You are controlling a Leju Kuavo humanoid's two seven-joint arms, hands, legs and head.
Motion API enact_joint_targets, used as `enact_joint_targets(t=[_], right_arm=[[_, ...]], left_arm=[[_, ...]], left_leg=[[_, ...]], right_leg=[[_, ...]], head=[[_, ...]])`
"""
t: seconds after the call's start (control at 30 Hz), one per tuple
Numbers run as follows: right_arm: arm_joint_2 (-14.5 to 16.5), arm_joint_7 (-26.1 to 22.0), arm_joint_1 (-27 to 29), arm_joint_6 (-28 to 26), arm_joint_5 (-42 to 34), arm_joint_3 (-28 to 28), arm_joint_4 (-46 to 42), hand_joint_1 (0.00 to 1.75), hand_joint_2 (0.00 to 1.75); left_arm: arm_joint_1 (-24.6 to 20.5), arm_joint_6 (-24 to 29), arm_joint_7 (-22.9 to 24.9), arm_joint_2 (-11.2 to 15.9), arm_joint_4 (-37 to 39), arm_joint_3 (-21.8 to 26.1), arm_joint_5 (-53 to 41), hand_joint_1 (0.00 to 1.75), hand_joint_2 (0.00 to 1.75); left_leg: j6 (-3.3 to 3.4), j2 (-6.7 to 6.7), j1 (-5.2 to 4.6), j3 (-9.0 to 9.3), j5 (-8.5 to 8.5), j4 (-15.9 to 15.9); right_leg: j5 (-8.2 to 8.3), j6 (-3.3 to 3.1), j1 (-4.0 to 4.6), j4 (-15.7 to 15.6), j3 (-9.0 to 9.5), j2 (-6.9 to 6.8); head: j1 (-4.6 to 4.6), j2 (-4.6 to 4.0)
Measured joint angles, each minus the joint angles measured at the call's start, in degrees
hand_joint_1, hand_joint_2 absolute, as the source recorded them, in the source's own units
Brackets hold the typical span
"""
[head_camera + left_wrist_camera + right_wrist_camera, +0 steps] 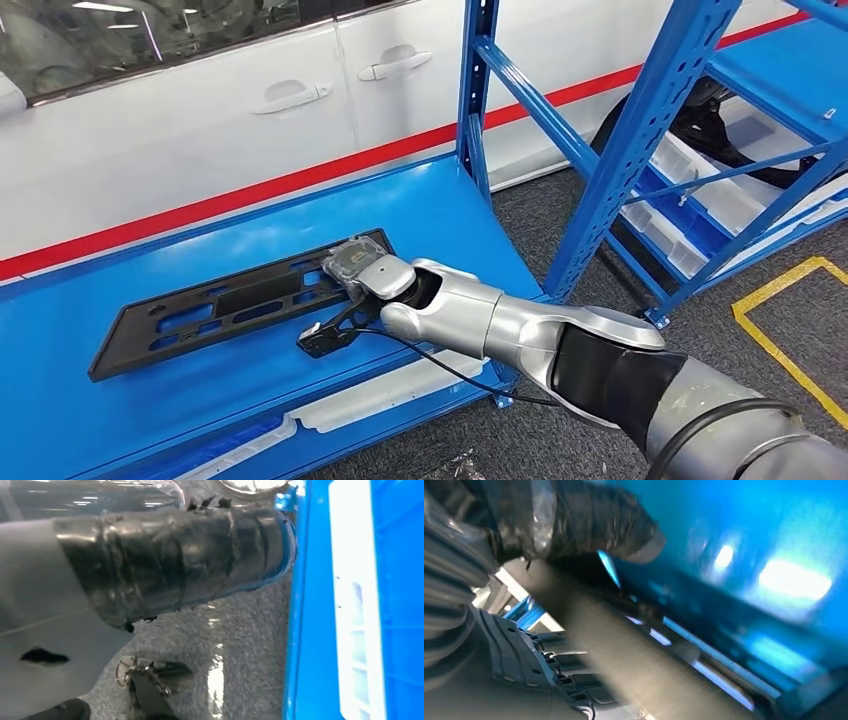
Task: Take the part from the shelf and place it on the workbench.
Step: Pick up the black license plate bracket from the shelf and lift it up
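Observation:
The part (220,310) is a long flat black plastic panel with several cut-outs, lying on the blue shelf board (430,210). My right hand (368,272) sits over the panel's right end, the silver arm reaching in from the lower right. In the right wrist view the tape-wrapped thumb (594,520) lies on one side of the panel's edge (624,655), and the hand grips that end. The shelf shows as a blue blur behind it. My left hand (150,565) hangs over grey floor, thumb stretched out, holding nothing.
A white car body (250,100) with a red stripe stands behind the shelf. A blue upright (475,100) rises at the shelf's right end. A second blue rack (640,130) holds white bins (690,200). Yellow floor tape (780,290) lies right. A blue crate (395,605) is near my left hand.

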Motion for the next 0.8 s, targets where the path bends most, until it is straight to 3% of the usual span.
enact_joint_targets(t=[0.07, 0.2, 0.27, 0.33, 0.37, 0.4, 0.43, 0.5, 0.57, 0.7, 0.73, 0.8], right_arm=[[0.02, 0.03, -0.4, -0.51, -0.02, 0.01, 0.06, 1.75, 1.75], [-0.02, 0.07, -0.75, -1.42, -0.16, 0.01, 0.1, 1.75, 1.75], [-0.06, 0.13, -0.81, -1.82, -0.49, 0.01, 0.1, 1.75, 1.75], [-0.12, 0.21, -0.69, -2.43, -0.81, 0.01, 0.09, 1.75, 1.75], [-0.16, 0.26, -0.61, -2.91, -0.88, 0.01, 0.09, 1.75, 1.75], [-0.19, 0.31, -0.55, -3.61, -0.93, -0.01, 0.08, 1.75, 1.75], [-0.21, 0.37, -0.52, -4.36, -0.96, -0.05, 0.03, 1.75, 1.75], [-0.22, 0.49, -0.54, -5.78, -0.98, -0.27, -0.12, 1.75, 1.75], [-0.16, 0.54, -0.47, -6.63, -1.0, -0.49, -0.5, 1.75, 1.75], [-0.12, 0.54, -0.04, -9.3, -0.86, -1.08, -1.51, 1.75, 1.75], [-0.13, 0.54, 0.12, -10.43, -0.75, -1.36, -1.83, 1.75, 1.75], [-0.14, 0.34, 0.76, -13.39, -0.96, -2.1, -2.75, 1.75, 1.75]], left_arm=[[-0.07, -0.9, -0.93, 0.01, 0.0, 0.0, 0.24, 0.0, 0.0], [-0.05, -2.8, -2.31, 0.11, 0.0, 0.0, 1.01, 0.0, 0.0], [-0.13, -3.73, -2.73, 0.13, 0.0, 0.0, 1.42, 0.0, 0.87], [-0.18, -4.64, -3.15, 0.19, 0.0, 0.0, 1.69, 0.0, 1.75], [-0.18, -4.98, -3.37, 0.21, 0.0, 0.0, 1.75, 0.0, 1.75], [-0.18, -5.29, -3.55, 0.24, 0.0, 0.0, 1.78, 0.0, 1.75], [-0.17, -5.49, -3.7, 0.24, 0.0, 0.0, 1.79, 0.0, 1.75], [-0.15, -5.67, -3.8, 0.22, 0.0, 0.0, 1.78, 0.0, 1.75], [-0.21, -5.67, -3.83, 0.22, 0.0, 0.0, 1.75, 0.0, 1.75], [-0.26, -5.74, -3.89, 0.27, 0.0, -0.02, 1.69, 0.0, 1.75], [-0.27, -5.86, -3.93, 0.3, 0.0, -0.02, 1.83, 0.0, 1.75], [-0.28, -6.2, -4.01, 0.31, 0.0, -0.02, 2.27, 0.0, 1.75]], left_leg=[[0.47, -0.04, -0.32, 2.38, 1.04, -4.67], [1.41, 0.09, -0.25, 3.33, 1.41, -6.28], [2.09, 0.27, 0.02, 3.78, 1.85, -7.11], [2.47, 0.32, -0.1, 3.77, 1.84, -7.1], [2.51, 0.33, -0.13, 3.75, 1.78, -7.0], [2.5, 0.3, -0.12, 3.74, 1.66, -6.83], [2.43, 0.25, -0.08, 3.74, 1.5, -6.57], [1.96, 0.1, 0.01, 3.54, 0.96, -5.68], [1.28, -0.02, -0.16, 3.02, 0.43, -4.58], [0.18, -0.01, -0.1, 2.31, 0.01, -3.88], [-0.1, 0.04, -0.02, 1.73, -0.86, -2.58], [-0.67, 0.11, 0.19, -0.88, -3.98, 3.28]], right_leg=[[-0.02, 0.44, 0.12, -0.21, 0.17, 0.08], [-0.32, 1.64, 0.22, -0.33, 0.31, 0.14], [-2.89, 1.88, 0.33, 3.82, -1.48, 0.06], [-6.11, 1.96, 0.35, 10.95, -4.81, 0.05], [-6.72, 2.06, 0.3, 13.45, -6.04, 0.03], [-6.26, 2.17, 0.21, 14.0, -6.34, -0.01], [-4.85, 2.28, 0.09, 12.4, -5.61, -0.05], [-1.58, 2.37, -0.15, 5.53, -2.32, -0.16], [-0.41, 1.98, -0.13, 1.15, -0.32, -0.1], [-0.2, 0.63, 0.0, 0.58, -0.33, -0.04], [-0.08, 0.35, -0.16, 0.48, -0.32, -0.05], [0.0, 0.02, -0.26, 0.41, -0.34, -0.05]], head=[[0.02, 0.0], [0.08, 0.0], [0.12, 0.0], [0.11, 0.0], [0.11, 0.0], [0.11, 0.0], [0.12, 0.0], [0.11, -0.01], [0.09, -0.01], [0.08, 0.0], [0.07, 0.0], [0.05, 0.0]])
